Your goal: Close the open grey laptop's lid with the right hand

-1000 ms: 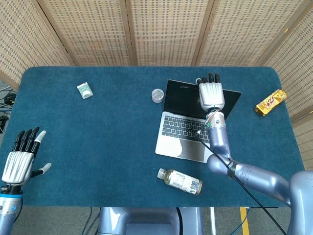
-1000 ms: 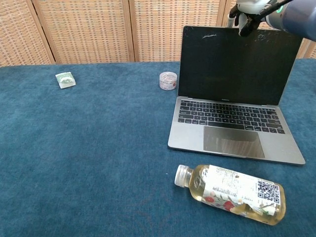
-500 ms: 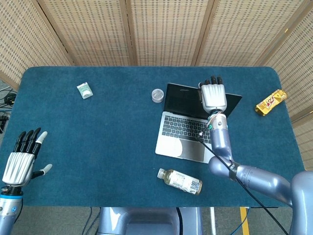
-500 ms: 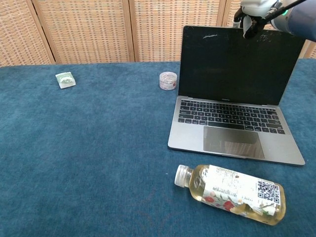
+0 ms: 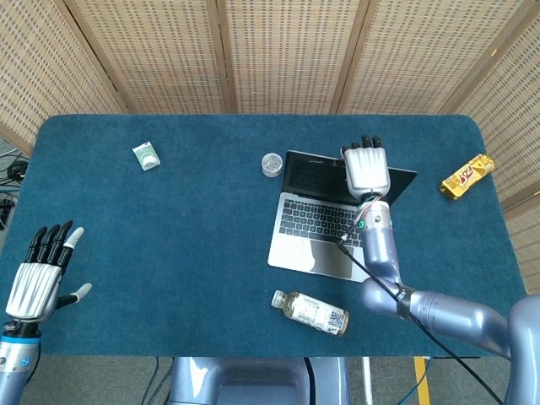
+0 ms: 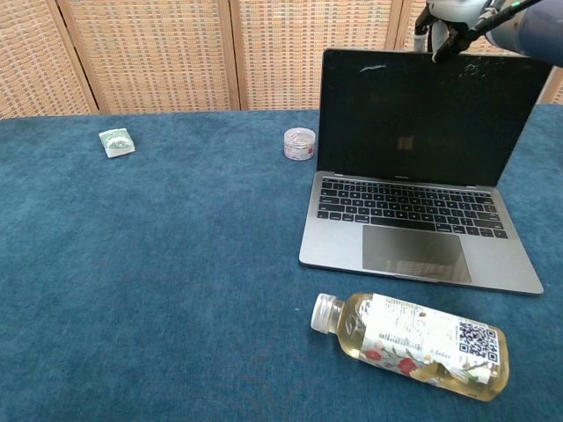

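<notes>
Two hands show in the head view. The right hand lies palm-down at centre-right of the frame, over the top edge of the open grey laptop, its dark fingers reaching past the back of the lid; whether they press on the lid cannot be told from above. The left hand sits at the lower left edge, fingers spread and holding nothing. On the blue table a small round jar stands just left of the laptop's screen, a green packet lies at upper left, a gold-wrapped bar at far right, and a bottle lies on its side below the laptop.

From the chest view, the laptop stands right of centre with its lid upright and screen dark. The right hand sits at the lid's top edge in the upper right corner, fingers curled over the rim. The bottle lies at lower right, the jar beside the lid's left edge, the packet at upper left.
</notes>
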`<control>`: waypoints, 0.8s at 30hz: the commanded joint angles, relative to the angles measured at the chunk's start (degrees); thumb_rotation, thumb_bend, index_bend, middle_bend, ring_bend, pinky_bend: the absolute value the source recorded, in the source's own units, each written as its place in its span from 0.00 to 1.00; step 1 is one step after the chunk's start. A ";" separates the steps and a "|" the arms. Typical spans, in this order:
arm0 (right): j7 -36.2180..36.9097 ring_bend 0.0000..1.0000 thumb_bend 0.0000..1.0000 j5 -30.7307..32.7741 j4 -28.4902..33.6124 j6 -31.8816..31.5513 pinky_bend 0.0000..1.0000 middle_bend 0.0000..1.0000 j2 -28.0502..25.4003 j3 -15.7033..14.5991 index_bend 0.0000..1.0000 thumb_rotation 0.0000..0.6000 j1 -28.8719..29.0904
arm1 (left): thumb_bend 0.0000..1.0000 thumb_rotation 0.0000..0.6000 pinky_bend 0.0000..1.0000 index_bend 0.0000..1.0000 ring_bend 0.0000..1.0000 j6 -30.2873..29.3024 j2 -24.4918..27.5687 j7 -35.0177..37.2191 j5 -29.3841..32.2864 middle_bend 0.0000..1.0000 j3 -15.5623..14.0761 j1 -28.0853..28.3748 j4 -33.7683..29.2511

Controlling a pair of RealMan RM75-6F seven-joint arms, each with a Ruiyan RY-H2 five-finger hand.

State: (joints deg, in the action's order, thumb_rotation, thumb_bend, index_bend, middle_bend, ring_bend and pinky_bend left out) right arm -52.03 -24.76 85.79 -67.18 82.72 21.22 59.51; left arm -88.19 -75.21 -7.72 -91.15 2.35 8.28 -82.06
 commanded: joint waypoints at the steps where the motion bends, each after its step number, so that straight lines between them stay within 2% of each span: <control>1: -0.67 0.17 1.00 0.06 1.72 -1.28 0.16 0.36 -0.34 -0.20 0.40 1.00 -0.02 | 0.00 1.00 0.00 0.00 0.00 -0.25 0.05 0.03 -0.23 0.00 -0.08 -0.06 -0.07; 12: -3.07 0.17 1.00 1.25 9.40 -6.11 0.17 0.37 -1.91 -0.48 0.40 1.00 -0.45 | 0.00 1.00 0.00 0.00 0.00 -1.08 0.23 0.12 -1.61 0.00 -0.67 -0.20 -0.46; 24: -4.56 0.17 1.00 1.40 16.90 -10.84 0.17 0.37 -3.20 -2.51 0.40 1.00 -2.16 | 0.00 1.00 0.00 0.00 0.00 -1.65 -0.09 -0.70 -3.54 0.00 -1.58 -0.20 -0.54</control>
State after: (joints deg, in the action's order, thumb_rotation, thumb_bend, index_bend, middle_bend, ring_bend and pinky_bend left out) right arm -56.66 -23.49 102.37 -77.79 79.69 18.99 57.65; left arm -89.70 -75.25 -8.29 -94.45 0.89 8.09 -82.59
